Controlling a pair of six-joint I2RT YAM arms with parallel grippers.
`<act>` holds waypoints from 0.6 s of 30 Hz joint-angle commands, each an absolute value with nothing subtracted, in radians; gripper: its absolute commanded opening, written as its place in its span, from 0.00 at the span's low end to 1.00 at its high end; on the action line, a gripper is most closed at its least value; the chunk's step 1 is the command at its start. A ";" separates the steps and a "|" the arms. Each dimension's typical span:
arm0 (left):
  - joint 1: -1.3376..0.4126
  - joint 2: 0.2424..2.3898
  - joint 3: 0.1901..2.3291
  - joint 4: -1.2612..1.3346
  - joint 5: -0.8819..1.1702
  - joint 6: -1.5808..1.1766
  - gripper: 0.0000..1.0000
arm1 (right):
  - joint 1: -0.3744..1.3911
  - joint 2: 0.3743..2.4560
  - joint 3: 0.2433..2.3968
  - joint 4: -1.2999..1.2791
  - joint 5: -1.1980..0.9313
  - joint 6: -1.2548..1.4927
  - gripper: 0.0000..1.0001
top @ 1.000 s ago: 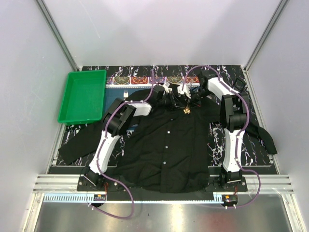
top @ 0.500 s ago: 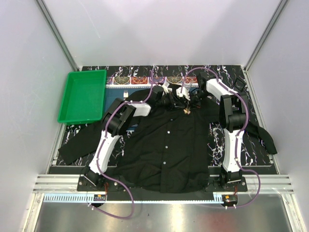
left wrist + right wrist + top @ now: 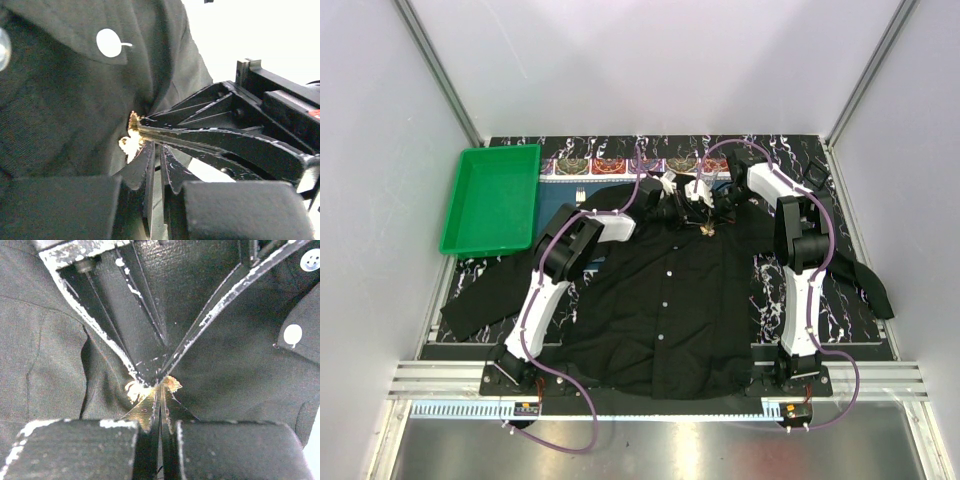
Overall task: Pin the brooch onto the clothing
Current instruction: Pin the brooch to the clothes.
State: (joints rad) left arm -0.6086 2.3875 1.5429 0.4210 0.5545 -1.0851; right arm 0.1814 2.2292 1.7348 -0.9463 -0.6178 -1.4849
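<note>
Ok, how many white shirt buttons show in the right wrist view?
2. The upper button sits in the top right corner. The lower button is below it near the right edge. Both are on the black shirt. Others may be hidden.

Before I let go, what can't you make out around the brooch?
- Pin and clasp of the brooch: both wrist views, covered by the left claw and right claw.
- Whether it pierces the shirt: top view, too small.
</note>
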 commanded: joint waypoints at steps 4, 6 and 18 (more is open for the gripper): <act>-0.612 2.399 1.575 0.572 0.594 -1.172 0.11 | 0.198 2.235 1.718 -0.936 -0.578 -1.517 0.00; -0.614 2.407 1.585 0.575 0.601 -1.180 0.10 | 0.198 2.235 1.720 -0.936 -0.577 -1.516 0.00; -0.617 2.418 1.598 0.477 0.581 -1.138 0.10 | 0.196 2.232 1.720 -0.937 -0.572 -1.520 0.00</act>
